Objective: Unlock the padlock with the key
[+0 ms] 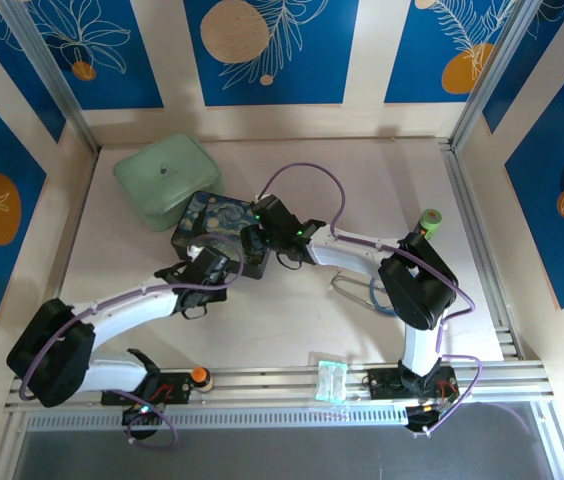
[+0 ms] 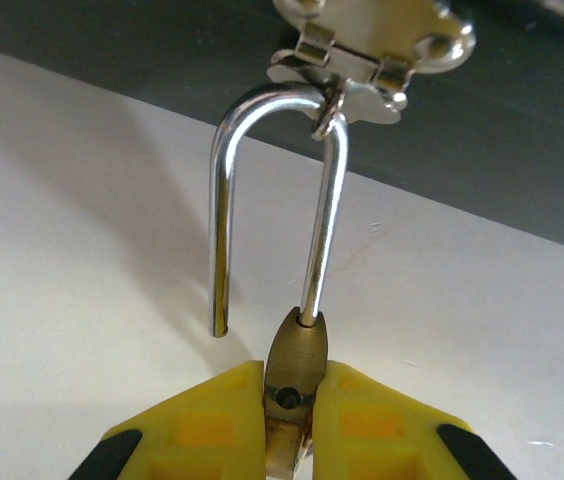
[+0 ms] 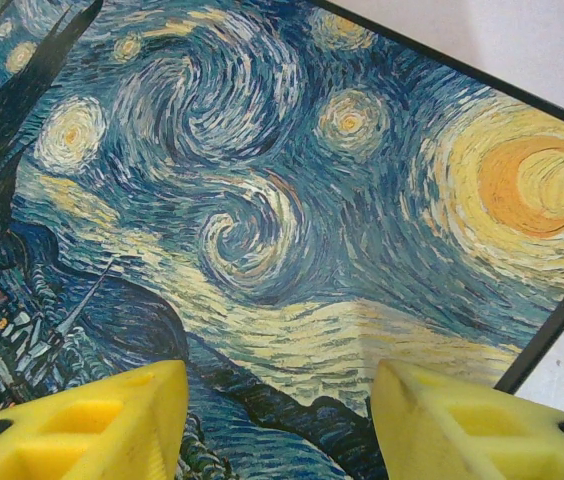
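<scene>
From above, both arms reach in toward a painted box (image 1: pixel 210 222) in the middle of the table (image 1: pixel 292 330). The left gripper (image 1: pixel 226 268) is at the box's near edge, and the right gripper (image 1: pixel 258 240) is over the box's right end, just beyond the left one. A pale green, rounded square lid (image 1: pixel 167 180) lies past the box, well away from both. This view is too distant to show the lock.

The left wrist camera shows it close up. The yellow, ribbed fingers (image 2: pixel 202 425) of the left gripper (image 2: pixel 294 380) are pinched tight on the small brass body of the padlock (image 2: pixel 298 345), which stands edge-on right at the fingertips. Its thin, shiny steel hoop (image 2: pixel 224 200) rises ahead of the gripper. One leg enters the brass body, while the other ends free in the air just to the left. The bend of the hoop passes through the box's silver clasp (image 2: pixel 362 55).

In the right wrist camera, the right gripper (image 3: pixel 277 390) hangs with its yellow fingers (image 3: pixel 112 420) well apart and nothing between them. Beneath them is the box lid (image 3: pixel 282 200), swirled in blue and yellow paint.
</scene>
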